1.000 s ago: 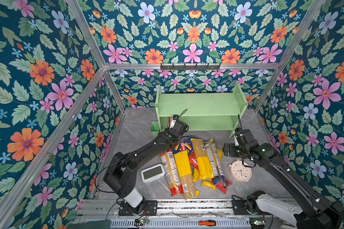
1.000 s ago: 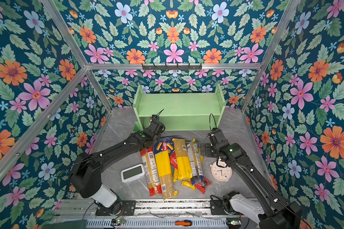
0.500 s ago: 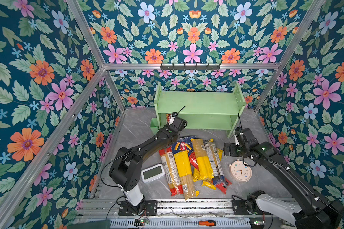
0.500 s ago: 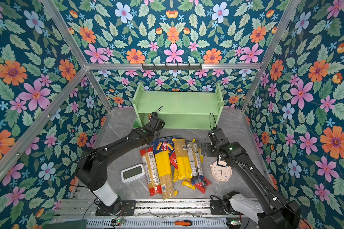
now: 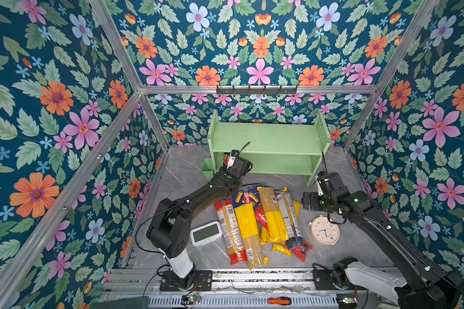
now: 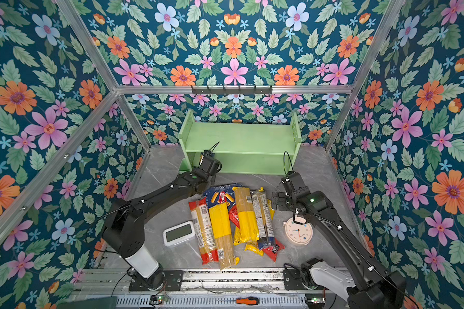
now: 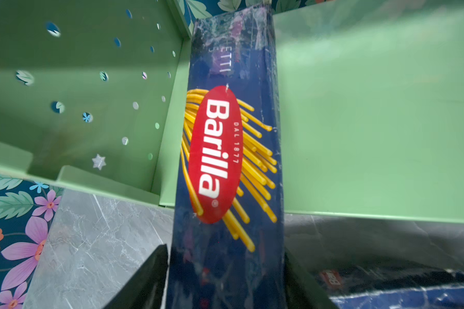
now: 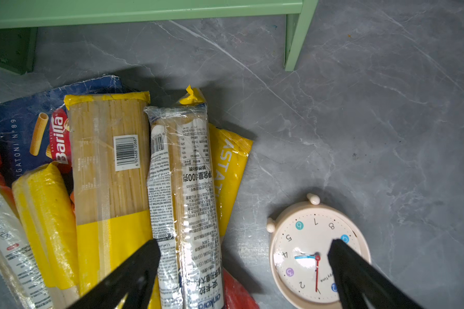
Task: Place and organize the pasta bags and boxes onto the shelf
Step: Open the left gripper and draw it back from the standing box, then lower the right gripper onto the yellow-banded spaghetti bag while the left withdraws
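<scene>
Left gripper (image 7: pixel 225 250) flanks the Barilla spaghetti box (image 7: pixel 231 149), clamped or released I can't tell. Box is on the shelf's (image 7: pixel 373 107) lower tier, beside the left panel. Right gripper (image 8: pixel 244 240) is spread wide and empty; Barilla rigatoni pack (image 5: pixel 245 196) and spaghetti bags (image 5: pixel 273 214) lie unshelved on the counter (image 5: pixel 188 176).

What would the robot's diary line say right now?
left pincer: straddles spaghetti box, grip unclear | spaghetti box: lower level of shelf, left end | right pincer: open above bags and clock
</scene>
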Tool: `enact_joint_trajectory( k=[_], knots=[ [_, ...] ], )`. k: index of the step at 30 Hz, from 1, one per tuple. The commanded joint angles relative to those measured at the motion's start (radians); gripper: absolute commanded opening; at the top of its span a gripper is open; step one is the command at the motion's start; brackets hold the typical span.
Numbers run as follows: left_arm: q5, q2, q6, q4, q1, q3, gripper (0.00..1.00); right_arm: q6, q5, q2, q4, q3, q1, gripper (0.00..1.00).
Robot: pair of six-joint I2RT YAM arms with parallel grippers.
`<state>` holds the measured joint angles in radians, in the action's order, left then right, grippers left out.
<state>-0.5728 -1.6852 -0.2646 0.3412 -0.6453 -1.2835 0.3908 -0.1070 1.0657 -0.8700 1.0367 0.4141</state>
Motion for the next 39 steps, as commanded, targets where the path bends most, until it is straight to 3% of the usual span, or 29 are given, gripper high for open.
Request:
enact_joint_trajectory(
  k=[1,7,18,30,39],
  knots=[
    [0.012,0.028,-0.014,0.015,-0.001,-0.001,0.69,0.007,0.004,0.002,-0.024,0.009,0.001,0.99],
    [0.059,0.097,-0.036,0.032,-0.021,0.055,0.80,0.022,0.026,0.013,-0.027,0.010,0.000,0.99],
    [0.117,0.312,-0.069,0.048,-0.068,0.208,0.86,0.077,0.070,-0.030,-0.036,-0.016,0.042,0.99],
    [0.129,0.555,-0.121,0.126,-0.079,0.370,0.89,0.278,-0.065,-0.027,0.074,-0.134,0.352,0.99],
    [0.112,0.717,-0.165,0.114,-0.079,0.488,0.89,0.458,-0.388,-0.004,0.319,-0.314,0.694,0.99]
  ],
)
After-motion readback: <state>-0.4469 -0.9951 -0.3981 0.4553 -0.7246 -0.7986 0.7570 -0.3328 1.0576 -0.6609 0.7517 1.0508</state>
